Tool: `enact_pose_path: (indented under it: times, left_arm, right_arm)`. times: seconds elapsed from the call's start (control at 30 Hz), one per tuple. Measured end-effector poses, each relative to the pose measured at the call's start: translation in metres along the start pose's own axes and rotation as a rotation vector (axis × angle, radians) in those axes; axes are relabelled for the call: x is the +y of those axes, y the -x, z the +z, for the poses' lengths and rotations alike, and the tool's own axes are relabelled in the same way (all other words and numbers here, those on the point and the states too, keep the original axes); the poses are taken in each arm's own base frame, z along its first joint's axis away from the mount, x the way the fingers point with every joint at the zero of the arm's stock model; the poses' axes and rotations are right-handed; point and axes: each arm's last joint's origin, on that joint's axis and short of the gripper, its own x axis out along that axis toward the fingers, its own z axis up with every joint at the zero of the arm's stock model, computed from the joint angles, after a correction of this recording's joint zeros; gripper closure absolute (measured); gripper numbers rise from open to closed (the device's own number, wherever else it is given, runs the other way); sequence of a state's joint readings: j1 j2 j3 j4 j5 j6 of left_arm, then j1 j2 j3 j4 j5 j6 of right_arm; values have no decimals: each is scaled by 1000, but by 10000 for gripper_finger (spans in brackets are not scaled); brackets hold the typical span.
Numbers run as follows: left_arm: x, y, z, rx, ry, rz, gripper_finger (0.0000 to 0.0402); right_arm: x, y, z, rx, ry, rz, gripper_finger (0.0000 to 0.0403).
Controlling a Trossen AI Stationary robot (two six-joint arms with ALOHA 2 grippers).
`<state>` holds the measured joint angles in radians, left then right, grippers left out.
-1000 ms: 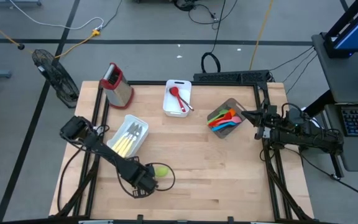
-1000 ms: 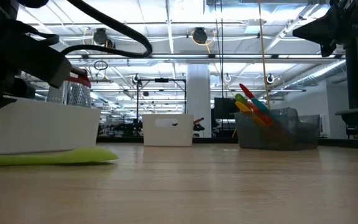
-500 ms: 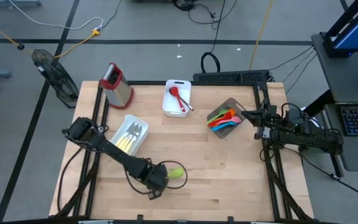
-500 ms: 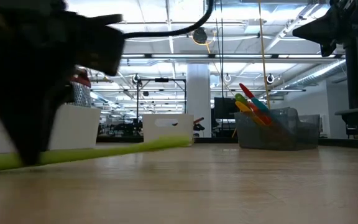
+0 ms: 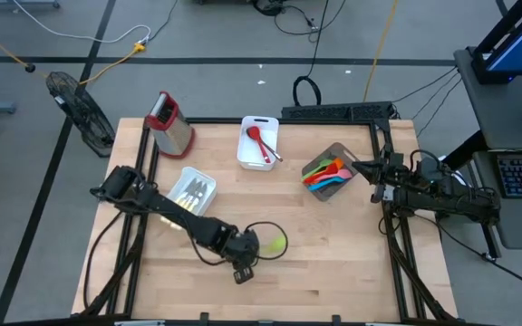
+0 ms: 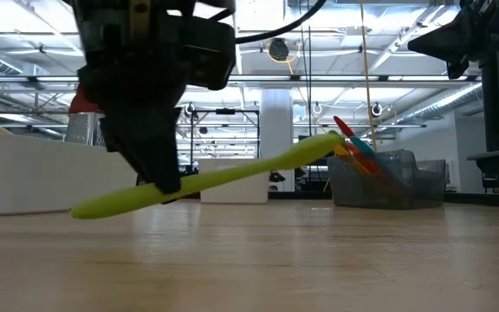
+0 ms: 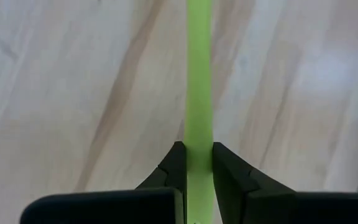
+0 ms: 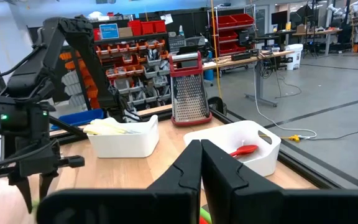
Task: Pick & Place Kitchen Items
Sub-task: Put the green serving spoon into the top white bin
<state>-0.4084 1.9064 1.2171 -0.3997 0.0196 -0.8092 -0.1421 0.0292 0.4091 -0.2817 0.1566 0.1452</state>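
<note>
My left gripper (image 5: 248, 248) is over the near middle of the table, shut on a lime-green slim utensil (image 5: 274, 243). The low view shows that utensil (image 6: 249, 169) slanting, one end higher than the other. My right gripper (image 5: 371, 172) waits shut and empty at the table's right edge, beside the grey bin (image 5: 330, 172) of coloured utensils. Its shut fingers show in the right wrist view (image 8: 201, 155). A white bin (image 5: 191, 196) holds pale-yellow-handled cutlery. Another white bin (image 5: 259, 143) holds a red spoon. My left gripper pinches the green utensil's slim handle (image 7: 199, 140) between its two fingers (image 7: 176, 163), which lie across it. The fingers come from above, pointing down, about a third of the way from the utensil's lower end (image 6: 85, 208). The utensil is tilted and looks clear of the table.
A steel box grater (image 5: 171, 123) with a red top stands at the far left corner. A black frame runs along the table's edges (image 5: 243, 120). Bare wood lies to the right of the left gripper (image 5: 333, 254).
My left gripper has gone toward the table's right edge and up with the green utensil. The utensil lay flat on the table, then one end rose; now it hangs slanted in the gripper.
</note>
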Motion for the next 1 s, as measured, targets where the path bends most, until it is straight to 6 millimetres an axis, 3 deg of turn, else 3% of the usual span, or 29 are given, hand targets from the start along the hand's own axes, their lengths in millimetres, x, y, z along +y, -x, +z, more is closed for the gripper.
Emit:
enact_pose_path:
  times: [0.33, 0.6, 0.83, 1.0]
  left_arm:
    - [16, 4, 35, -1, 23, -220, 364]
    - [42, 22, 66, -28, 18, -352, 364]
    - [68, 62, 97, -179, 55, -410, 364]
    - [79, 99, 119, -400, 113, -459, 364]
  right_arm:
    - [0, 0, 0, 0, 0, 0, 399]
    - [0, 0, 0, 0, 0, 0, 399]
    - [0, 0, 0, -1, 0, 0, 399]
    - [0, 0, 0, 2, 1, 0, 399]
